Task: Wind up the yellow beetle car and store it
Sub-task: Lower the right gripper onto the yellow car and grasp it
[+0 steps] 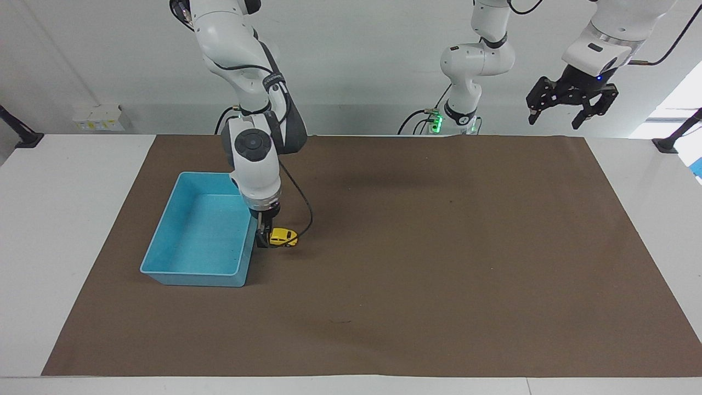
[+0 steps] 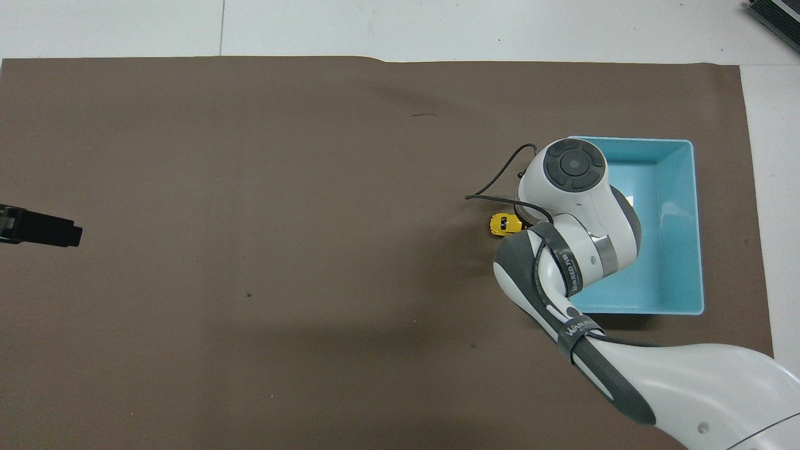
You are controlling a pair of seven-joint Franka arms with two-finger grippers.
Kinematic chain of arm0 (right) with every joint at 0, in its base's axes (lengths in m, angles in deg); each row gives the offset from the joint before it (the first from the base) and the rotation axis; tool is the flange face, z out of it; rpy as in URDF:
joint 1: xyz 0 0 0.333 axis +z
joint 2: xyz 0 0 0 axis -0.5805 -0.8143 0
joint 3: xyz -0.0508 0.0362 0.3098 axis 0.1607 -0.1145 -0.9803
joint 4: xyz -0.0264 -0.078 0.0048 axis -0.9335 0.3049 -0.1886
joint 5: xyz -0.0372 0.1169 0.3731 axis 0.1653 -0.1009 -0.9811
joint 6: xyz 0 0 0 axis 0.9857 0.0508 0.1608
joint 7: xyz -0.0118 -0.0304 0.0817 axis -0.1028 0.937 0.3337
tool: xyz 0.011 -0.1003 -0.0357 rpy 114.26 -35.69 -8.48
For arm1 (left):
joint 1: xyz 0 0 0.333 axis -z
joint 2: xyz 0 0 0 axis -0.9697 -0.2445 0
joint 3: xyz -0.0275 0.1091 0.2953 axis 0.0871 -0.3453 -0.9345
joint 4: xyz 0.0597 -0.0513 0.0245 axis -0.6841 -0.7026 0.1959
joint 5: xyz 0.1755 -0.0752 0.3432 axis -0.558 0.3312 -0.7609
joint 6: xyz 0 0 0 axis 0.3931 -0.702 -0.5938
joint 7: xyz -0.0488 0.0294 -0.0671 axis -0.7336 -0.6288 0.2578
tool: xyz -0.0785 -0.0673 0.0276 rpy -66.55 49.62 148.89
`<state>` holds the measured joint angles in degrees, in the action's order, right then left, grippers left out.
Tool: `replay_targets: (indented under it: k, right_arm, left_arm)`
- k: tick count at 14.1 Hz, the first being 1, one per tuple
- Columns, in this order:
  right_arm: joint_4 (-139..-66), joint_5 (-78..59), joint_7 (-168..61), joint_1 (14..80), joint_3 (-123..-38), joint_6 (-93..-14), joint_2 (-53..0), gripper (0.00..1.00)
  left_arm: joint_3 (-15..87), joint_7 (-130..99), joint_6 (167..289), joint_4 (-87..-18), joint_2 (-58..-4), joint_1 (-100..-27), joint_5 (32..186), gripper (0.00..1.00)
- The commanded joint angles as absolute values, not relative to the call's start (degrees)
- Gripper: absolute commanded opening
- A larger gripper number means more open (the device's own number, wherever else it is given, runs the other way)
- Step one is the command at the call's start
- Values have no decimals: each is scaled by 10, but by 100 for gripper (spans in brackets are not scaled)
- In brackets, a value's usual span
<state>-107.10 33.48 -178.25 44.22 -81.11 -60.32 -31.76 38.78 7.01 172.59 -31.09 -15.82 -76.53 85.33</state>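
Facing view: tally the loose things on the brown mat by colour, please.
Yellow: 1, the yellow beetle car, on the mat beside the bin, right gripper down at it.
Blue: 1, the bin.
Total: 2.

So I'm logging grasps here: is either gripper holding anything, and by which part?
The left gripper holds nothing. The right gripper is down at the yellow beetle car's end nearest the blue bin, but a grip cannot be told.
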Motion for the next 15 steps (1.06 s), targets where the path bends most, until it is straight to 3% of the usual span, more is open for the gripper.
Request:
replay_targets:
  k: [1, 3, 4, 6, 10, 15]
  right_arm:
    - [-1092, 361, -1820, 441, -816, -636, -322, 100]
    - [-1112, 361, -1823, 441, -816, -663, -320, 97]
    - [-1114, 361, -1824, 442, -816, -666, -321, 70]
    - [-1114, 361, -1825, 442, -817, -666, -321, 0]
    - [-1104, 359, -1832, 450, -817, -652, -323, 0]
    - [-1060, 361, -1828, 483, -817, -570, -317, 0]
  left_arm:
    - [372, 73, 1732, -312, -158, -743, 857, 100]
    - [372, 73, 1732, -312, -158, -743, 857, 100]
    - [372, 73, 1732, -313, -157, -746, 857, 100]
    - [372, 76, 1731, -313, -156, -749, 857, 100]
    - [372, 75, 1723, -312, -156, -751, 857, 100]
    - [372, 75, 1723, -312, -156, -751, 857, 100]
